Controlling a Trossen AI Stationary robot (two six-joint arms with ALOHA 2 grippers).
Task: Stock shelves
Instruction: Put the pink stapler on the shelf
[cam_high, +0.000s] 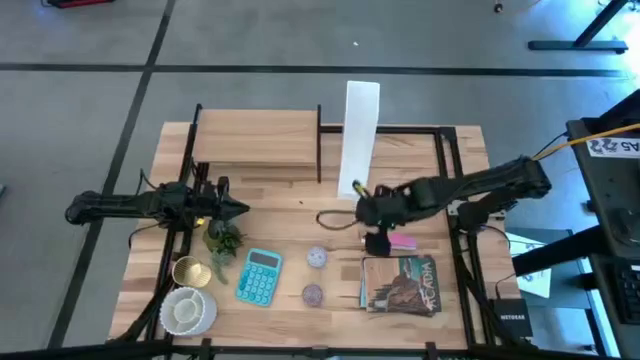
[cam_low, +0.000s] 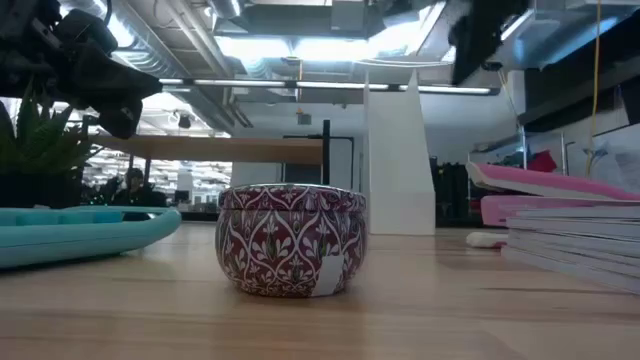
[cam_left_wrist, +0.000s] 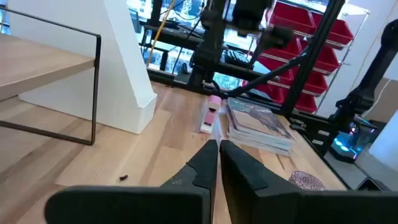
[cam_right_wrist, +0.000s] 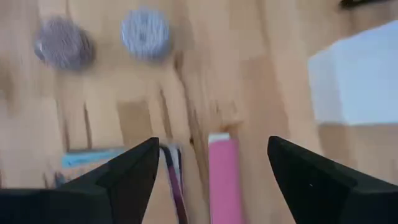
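Overhead, layout: a light-wood desk (cam_high: 300, 215) with black rails carries all the things.
Shelf: the small wooden plank shelf (cam_high: 258, 140) on a black frame stands at the far left part of the desk.
File box: the tall white file box (cam_high: 358, 135) stands upright just right of the shelf, near the far edge.
Right gripper (cam_right_wrist: 211, 163): hangs above the desk just in front of the file box, over a pink item (cam_right_wrist: 224, 180); jaws spread wide, holding nothing.
Left gripper (cam_left_wrist: 217, 152): hovers at the left side of the desk, beside a small green plant (cam_high: 222, 240); jaws pressed together, empty.
Front row: white dish (cam_high: 188, 310), gold cup (cam_high: 191, 271), teal calculator (cam_high: 259, 275), two round patterned tins (cam_high: 316, 257) and a stack of magazines (cam_high: 402, 285) at the right.
Low view: one patterned tin (cam_low: 291, 240) sits closest to the camera, the file box behind it.
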